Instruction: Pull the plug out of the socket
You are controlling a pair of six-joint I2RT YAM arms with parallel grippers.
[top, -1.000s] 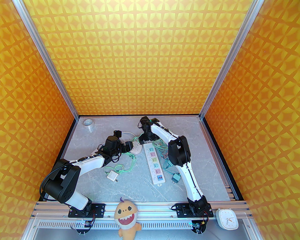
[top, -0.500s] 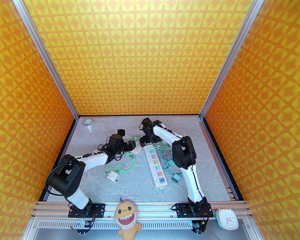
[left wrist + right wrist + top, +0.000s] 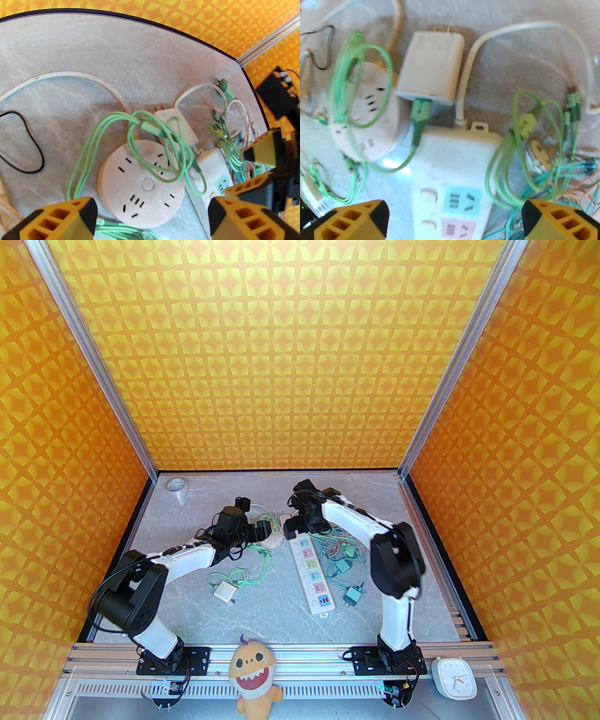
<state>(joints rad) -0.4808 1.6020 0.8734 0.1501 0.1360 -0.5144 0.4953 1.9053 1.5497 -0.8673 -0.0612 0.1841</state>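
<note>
The socket (image 3: 452, 178) lies with its far end between and below the fingertips of the right gripper (image 3: 454, 211), and its visible outlet faces are empty. The plug (image 3: 431, 68), a white adapter, rests flat just ahead of those jaws, beyond the strip's end, prongs bare. The round outlet hub (image 3: 140, 185) sits between the fingertips of the left gripper (image 3: 152, 208). Both pairs of jaws stand wide and hold nothing. Extraction appears complete; a clean retreat calls for a straight lift, clear of the green cable loops (image 3: 112, 116)
</note>
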